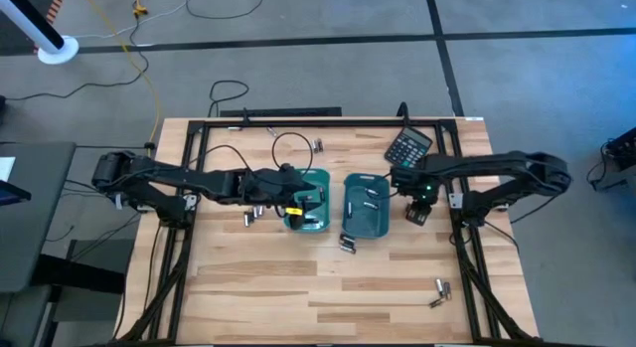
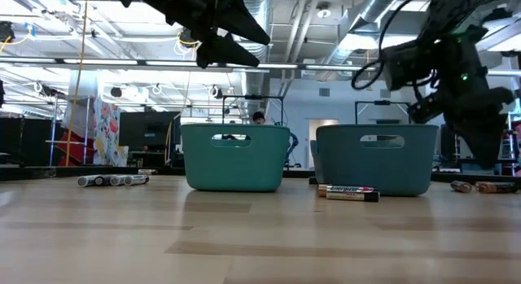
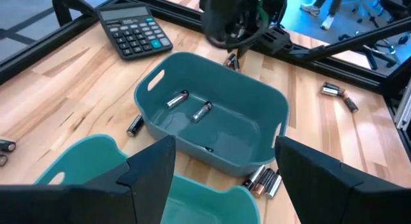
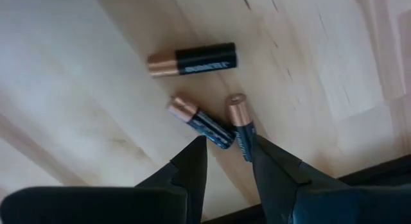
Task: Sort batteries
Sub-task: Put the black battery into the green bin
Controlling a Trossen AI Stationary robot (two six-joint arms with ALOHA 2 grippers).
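Note:
Two teal trays stand side by side mid-table, the left tray (image 1: 322,178) and the right tray (image 1: 349,203). Three batteries (image 3: 176,99) lie in the right tray (image 3: 212,60). My left gripper (image 3: 225,147) hangs open above the left tray (image 2: 236,158), touching nothing. My right gripper (image 4: 228,150) hovers just right of the right tray, pointing down, open with a narrow gap. Under it three coppery-ended batteries (image 4: 192,59) lie on the wood, the ends of two (image 4: 239,124) below the gap. In the low view the right gripper (image 2: 480,146) stands clear above them (image 2: 480,186).
More batteries lie loose: a row left of the left tray (image 1: 252,216), a few at the right tray's near side (image 1: 347,245), some near the far edge (image 1: 320,144) and some near the right near corner (image 1: 438,292). A black calculator (image 1: 408,146) lies behind the right gripper.

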